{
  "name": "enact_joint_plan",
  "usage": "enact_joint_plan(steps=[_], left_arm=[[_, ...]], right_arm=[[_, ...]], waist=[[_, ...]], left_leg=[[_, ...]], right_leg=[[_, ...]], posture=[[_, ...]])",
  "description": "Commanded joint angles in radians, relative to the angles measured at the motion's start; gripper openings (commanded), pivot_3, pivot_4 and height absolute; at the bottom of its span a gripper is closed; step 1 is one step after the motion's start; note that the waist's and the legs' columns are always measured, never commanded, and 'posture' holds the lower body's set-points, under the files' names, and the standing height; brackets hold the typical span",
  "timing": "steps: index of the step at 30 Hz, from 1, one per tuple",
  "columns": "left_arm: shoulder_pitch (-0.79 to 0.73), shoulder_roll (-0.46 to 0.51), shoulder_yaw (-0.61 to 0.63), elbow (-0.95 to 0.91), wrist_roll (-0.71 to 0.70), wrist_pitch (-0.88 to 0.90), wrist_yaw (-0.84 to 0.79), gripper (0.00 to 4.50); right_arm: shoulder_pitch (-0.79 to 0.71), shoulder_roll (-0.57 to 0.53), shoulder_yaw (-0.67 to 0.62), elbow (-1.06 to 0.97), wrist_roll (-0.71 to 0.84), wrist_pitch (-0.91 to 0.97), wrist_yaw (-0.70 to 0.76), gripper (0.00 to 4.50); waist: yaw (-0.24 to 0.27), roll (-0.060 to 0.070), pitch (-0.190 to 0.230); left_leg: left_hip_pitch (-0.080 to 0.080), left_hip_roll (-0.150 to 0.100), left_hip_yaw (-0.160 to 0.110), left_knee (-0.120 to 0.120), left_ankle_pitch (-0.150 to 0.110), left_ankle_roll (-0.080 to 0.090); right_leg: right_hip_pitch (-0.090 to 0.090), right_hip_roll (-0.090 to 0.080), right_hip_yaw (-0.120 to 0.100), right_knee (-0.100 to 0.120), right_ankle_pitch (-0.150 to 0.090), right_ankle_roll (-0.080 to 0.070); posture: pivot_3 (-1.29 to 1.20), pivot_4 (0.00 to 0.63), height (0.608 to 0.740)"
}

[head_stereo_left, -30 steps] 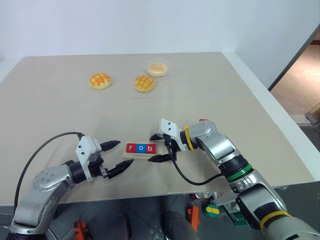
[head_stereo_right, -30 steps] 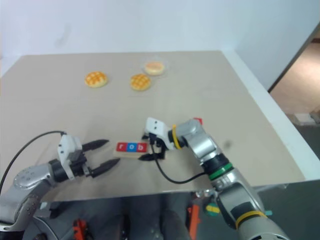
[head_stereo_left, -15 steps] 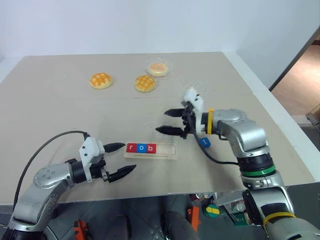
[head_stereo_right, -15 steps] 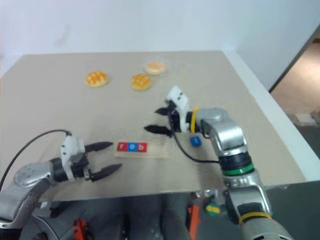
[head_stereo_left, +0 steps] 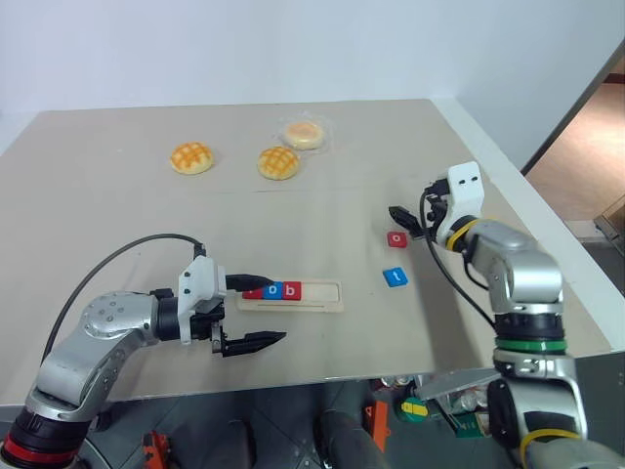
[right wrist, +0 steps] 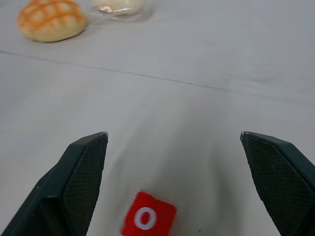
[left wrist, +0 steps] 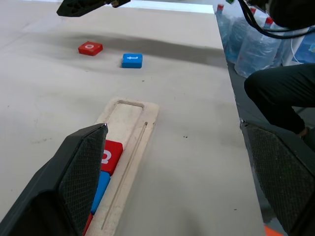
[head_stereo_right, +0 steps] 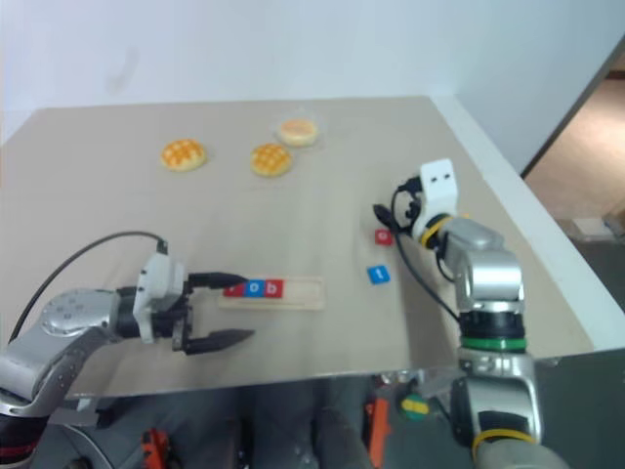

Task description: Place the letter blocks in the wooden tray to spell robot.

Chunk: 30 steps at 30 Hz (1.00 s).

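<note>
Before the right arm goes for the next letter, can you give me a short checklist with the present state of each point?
1. Right tool open and empty: ok.
2. Red o block lies free on the table, letter up, just ahead of the right tool: ok.
3. Blue t block apart from the o block: ok.
4. Wooden tray has bare groove after r, o, b: ok.
5. Left tool open, one finger at the tray's left end; whether it touches: cannot tell.
6. Buns far from the work area: ok.
</note>
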Motion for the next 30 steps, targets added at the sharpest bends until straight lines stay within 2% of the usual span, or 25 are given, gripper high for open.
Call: enact_joint_plan(steps=[1, 9, 18, 21, 28, 30], left_arm=[[0.000, 0.000, -0.001, -0.009, 0.014, -0.027, 0.001, 4.50], [-0.013, -0.040, 0.005, -0.010, 0.005, -0.024, 0.039, 4.50], [-0.002, -0.048, -0.003, -0.021, 0.019, -0.027, 0.045, 4.50], [0.002, -0.050, -0.003, -0.023, 0.022, -0.026, 0.051, 4.50], [0.024, -0.051, -0.017, -0.041, 0.023, -0.021, 0.065, 4.50], [0.027, -0.051, -0.022, -0.043, 0.024, -0.022, 0.066, 4.50]], right_arm=[[0.036, 0.060, -0.020, -0.087, -0.025, 0.008, -0.129, 4.47], [0.117, 0.125, -0.034, -0.062, -0.031, 0.005, -0.236, 4.47], [0.079, 0.147, -0.001, 0.009, -0.049, -0.014, -0.288, 4.47], [0.085, 0.166, 0.015, 0.021, -0.061, -0.015, -0.308, 3.64], [0.077, 0.209, 0.038, -0.005, -0.078, 0.011, -0.352, 1.23], [0.074, 0.218, 0.033, -0.030, -0.077, 0.037, -0.368, 1.22]], waist=[[0.002, 0.000, 0.000], [0.002, 0.000, 0.000], [0.001, 0.000, 0.000], [0.001, 0.000, 0.000], [0.002, 0.000, 0.000], [0.002, 0.000, 0.000]], left_leg=[[0.000, 0.000, 0.000, 0.000, 0.000, 0.000], [-0.002, -0.003, 0.003, 0.003, 0.000, 0.000], [-0.001, -0.002, 0.002, 0.003, 0.000, 0.000], [-0.001, -0.002, 0.002, 0.003, 0.000, 0.000], [-0.001, -0.002, 0.002, 0.003, 0.000, 0.000], [-0.001, -0.002, 0.002, 0.003, 0.000, 0.000]], right_leg=[[0.000, 0.000, 0.000, 0.000, 0.000, 0.000], [0.000, -0.004, 0.002, 0.000, 0.001, 0.003], [0.000, -0.002, 0.001, 0.000, 0.001, 0.002], [0.000, -0.002, 0.002, 0.000, 0.001, 0.002], [0.000, -0.002, 0.002, 0.000, 0.002, 0.002], [0.001, -0.002, 0.002, 0.000, 0.002, 0.002]], posture=[[0.00, 0.150, 0.740], [0.00, 0.150, 0.740], [0.00, 0.150, 0.740], [0.00, 0.150, 0.740], [0.00, 0.150, 0.740], [0.00, 0.150, 0.740]])
